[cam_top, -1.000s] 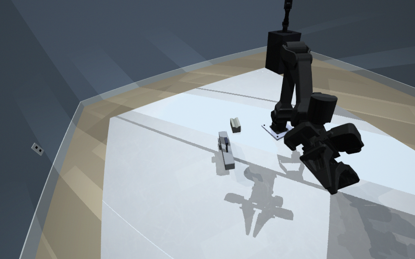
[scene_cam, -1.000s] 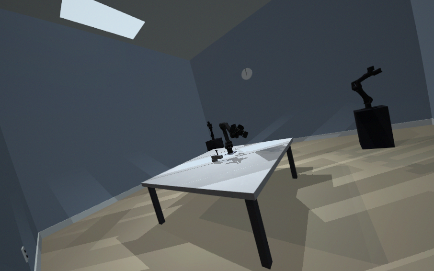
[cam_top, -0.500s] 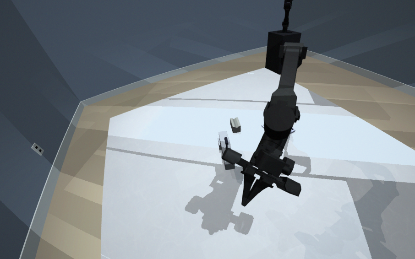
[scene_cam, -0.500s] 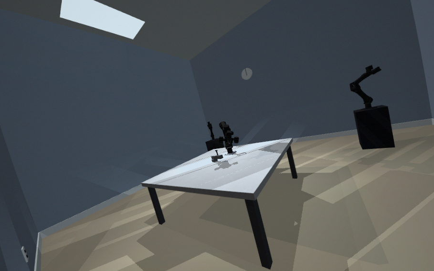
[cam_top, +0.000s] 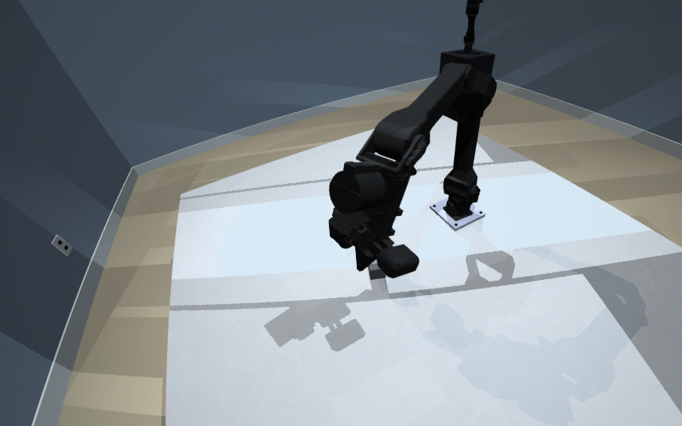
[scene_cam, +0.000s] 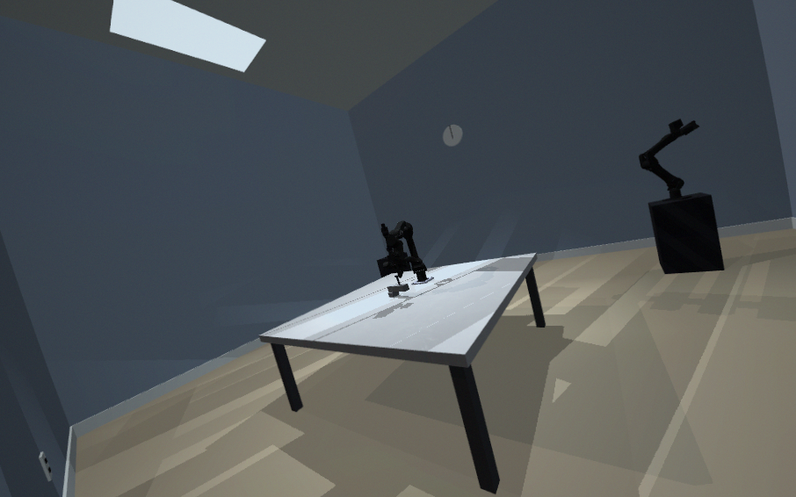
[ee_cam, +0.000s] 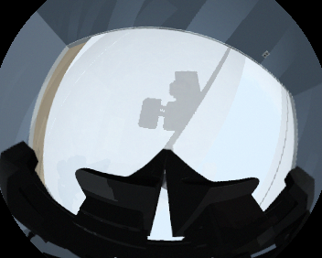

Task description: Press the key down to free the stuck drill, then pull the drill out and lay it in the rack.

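Note:
My black gripper (cam_top: 363,263) (ee_cam: 166,152) is shut, with its two pointed fingers together and nothing seen between them. It points down over the grey drill block (cam_top: 377,273) (scene_cam: 399,288). Only the near end of the block shows below the gripper in the top view. A thin dark upright piece (scene_cam: 398,279) stands on the block in the exterior view, too small to tell whether it is drill or key. The rest of the block, the key and the rack are hidden by the arm. The wrist view shows the fingers but neither drill nor rack clearly.
The white table (cam_top: 258,370) (scene_cam: 364,340) carries the arm's base plate (cam_top: 457,223) behind the block. Arm shadows fall on the tabletop. Another arm (scene_cam: 660,176) stands on a black pedestal (scene_cam: 688,238) away from the table.

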Robot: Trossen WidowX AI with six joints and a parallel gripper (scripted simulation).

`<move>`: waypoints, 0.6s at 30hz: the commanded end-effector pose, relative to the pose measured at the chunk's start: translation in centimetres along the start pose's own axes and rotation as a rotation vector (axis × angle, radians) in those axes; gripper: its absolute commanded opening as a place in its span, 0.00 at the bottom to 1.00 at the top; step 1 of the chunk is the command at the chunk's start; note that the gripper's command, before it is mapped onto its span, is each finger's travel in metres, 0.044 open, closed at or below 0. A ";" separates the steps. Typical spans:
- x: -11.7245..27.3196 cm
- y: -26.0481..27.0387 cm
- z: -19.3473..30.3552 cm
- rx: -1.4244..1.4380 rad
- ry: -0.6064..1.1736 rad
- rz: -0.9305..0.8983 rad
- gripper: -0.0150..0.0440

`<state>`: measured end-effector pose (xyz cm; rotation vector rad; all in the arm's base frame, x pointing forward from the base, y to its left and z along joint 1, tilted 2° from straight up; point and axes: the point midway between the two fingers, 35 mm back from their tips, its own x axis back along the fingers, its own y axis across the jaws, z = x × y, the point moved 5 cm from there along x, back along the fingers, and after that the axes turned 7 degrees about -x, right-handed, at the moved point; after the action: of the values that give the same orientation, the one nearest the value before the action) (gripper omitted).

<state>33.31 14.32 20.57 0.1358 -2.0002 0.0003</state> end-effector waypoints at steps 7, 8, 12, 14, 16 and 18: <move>3.8 -6.9 2.4 -0.444 0.378 0.181 0.25; 3.8 -6.9 2.4 -0.444 0.378 0.181 0.25; 3.8 -6.9 2.4 -0.444 0.378 0.181 0.25; 3.9 -6.9 2.3 -0.432 0.361 0.178 0.25; 3.7 -6.9 2.4 -0.436 0.368 0.179 0.25; 3.4 -7.0 2.5 -0.440 0.373 0.180 0.25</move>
<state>30.29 6.91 22.57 -0.3020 -1.5998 -0.2714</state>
